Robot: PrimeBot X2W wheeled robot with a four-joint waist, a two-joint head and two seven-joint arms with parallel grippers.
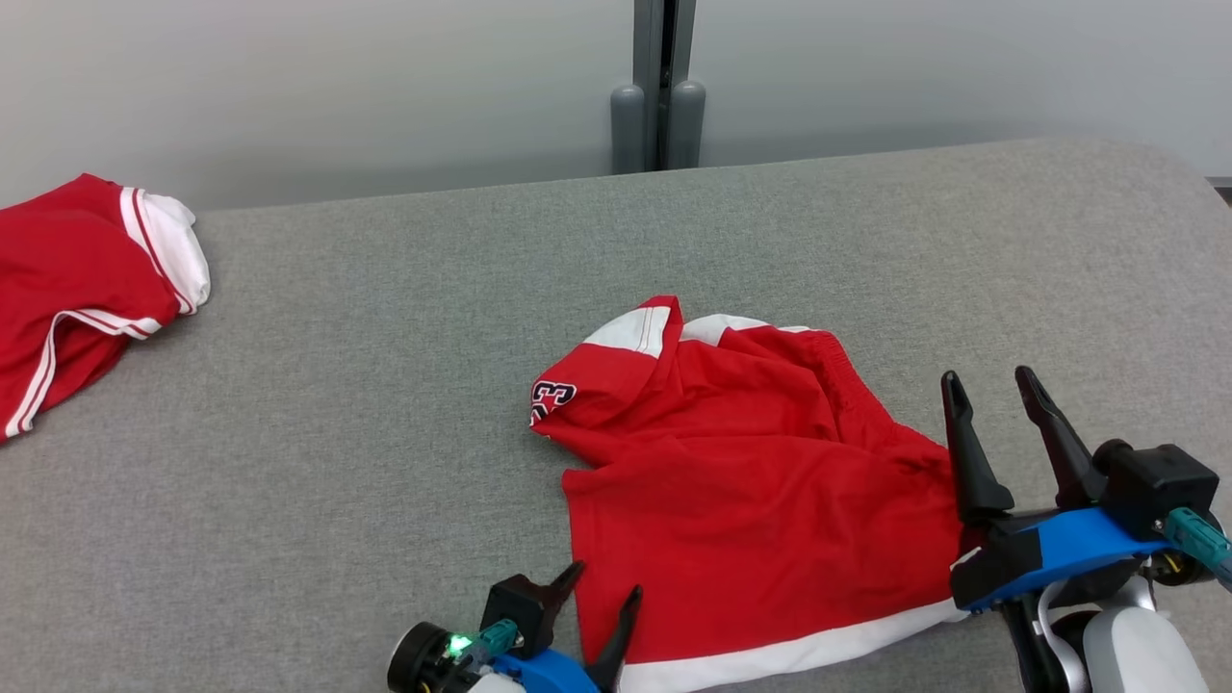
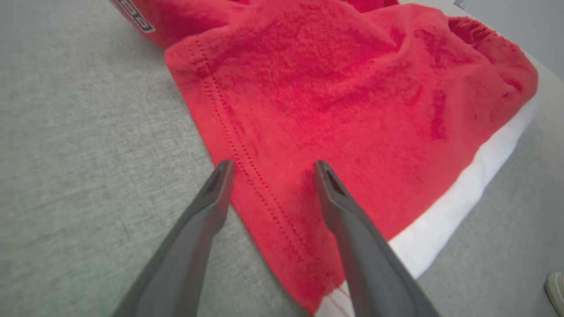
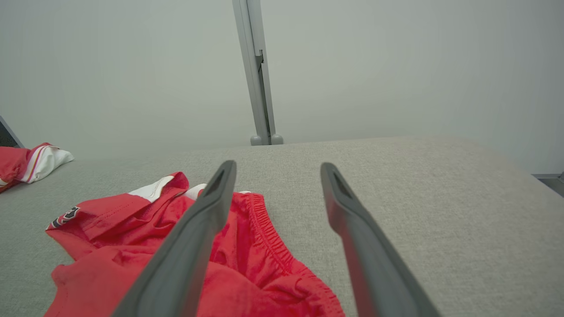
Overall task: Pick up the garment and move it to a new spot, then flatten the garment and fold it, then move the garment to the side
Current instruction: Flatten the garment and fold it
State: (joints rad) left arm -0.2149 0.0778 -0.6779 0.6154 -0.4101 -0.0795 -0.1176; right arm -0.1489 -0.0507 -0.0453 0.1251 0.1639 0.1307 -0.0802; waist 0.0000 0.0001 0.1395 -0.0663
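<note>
- We found the left gripper [image 2: 273, 165] spread wide and empty. One finger lay over the red cloth and the other over the grey table [image 2: 79, 132], with the stitched edge [image 2: 229, 145] running between them. We could not tell whether the tips touched the cloth.
- We found the right gripper [image 1: 988, 375] spread equally wide and gripping nothing. In its wrist view it stood above the surface, pointing toward the far wall, with the elastic waistband [image 3: 269, 237] beneath one finger.
- The garment [image 1: 760, 481], a pair of red shorts, lay crumpled on the table between the two grippers. It lay ahead and to the right of the left gripper, and to the left of the right gripper.
- Its white band [image 1: 799, 647] formed the near edge and ran across from the left gripper's side to the base of the right gripper. We took this band as the long axis.
- We judged the left gripper nearer to a grasp, since it straddled a corner edge. The right gripper would first need to descend.
- A second red garment [image 1: 67, 279] lay well apart at the far left.
</note>
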